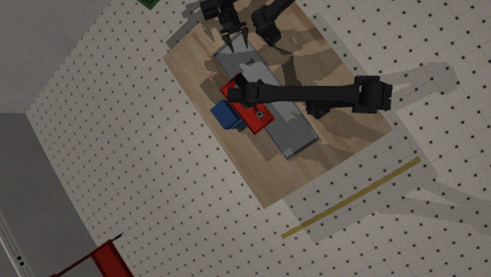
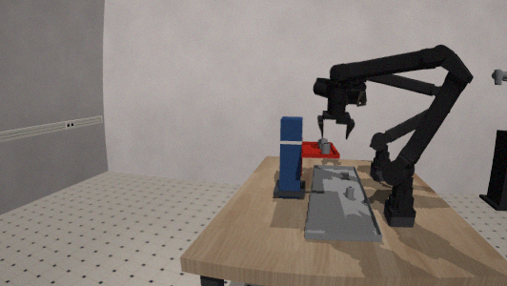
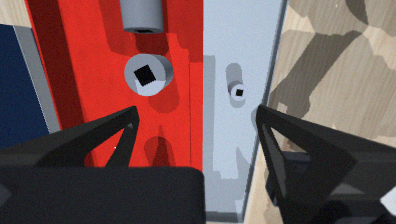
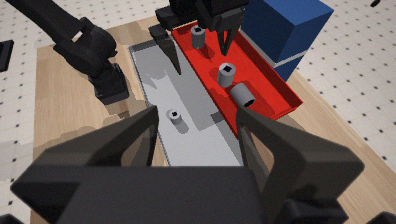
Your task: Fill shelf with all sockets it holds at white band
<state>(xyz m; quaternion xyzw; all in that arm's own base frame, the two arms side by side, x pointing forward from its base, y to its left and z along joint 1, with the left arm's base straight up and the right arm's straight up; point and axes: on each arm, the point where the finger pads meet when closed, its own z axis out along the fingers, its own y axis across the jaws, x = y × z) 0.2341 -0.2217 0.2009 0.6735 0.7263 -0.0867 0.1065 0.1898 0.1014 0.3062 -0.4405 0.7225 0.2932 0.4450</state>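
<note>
The red shelf (image 1: 249, 121) (image 2: 310, 152) (image 3: 97, 95) (image 4: 264, 82) hangs beside the blue post (image 1: 223, 114) (image 2: 291, 167) (image 4: 290, 30), close to the white band (image 2: 291, 142); any gap is unclear. One upright socket (image 3: 145, 75) (image 4: 226, 75) stands on it, a second socket (image 3: 142, 15) (image 4: 242, 94) lies on its side nearby, and a third (image 4: 198, 37) stands toward the other end. Two sockets (image 2: 345, 175) (image 2: 350, 193) are in the grey tray (image 2: 326, 219) (image 4: 192, 145). My left gripper (image 2: 334, 137) (image 3: 197, 112) (image 4: 202, 64) is open and empty over the shelf. My right gripper (image 1: 240, 48) (image 4: 197, 112) is open and empty above the tray's end.
The wooden table (image 1: 265, 185) (image 2: 248, 238) carries the post's dark foot (image 2: 283, 194) and both arm bases. The left arm (image 1: 305, 93) reaches across the tray. The post rises next to the shelf's long side, close to the left gripper.
</note>
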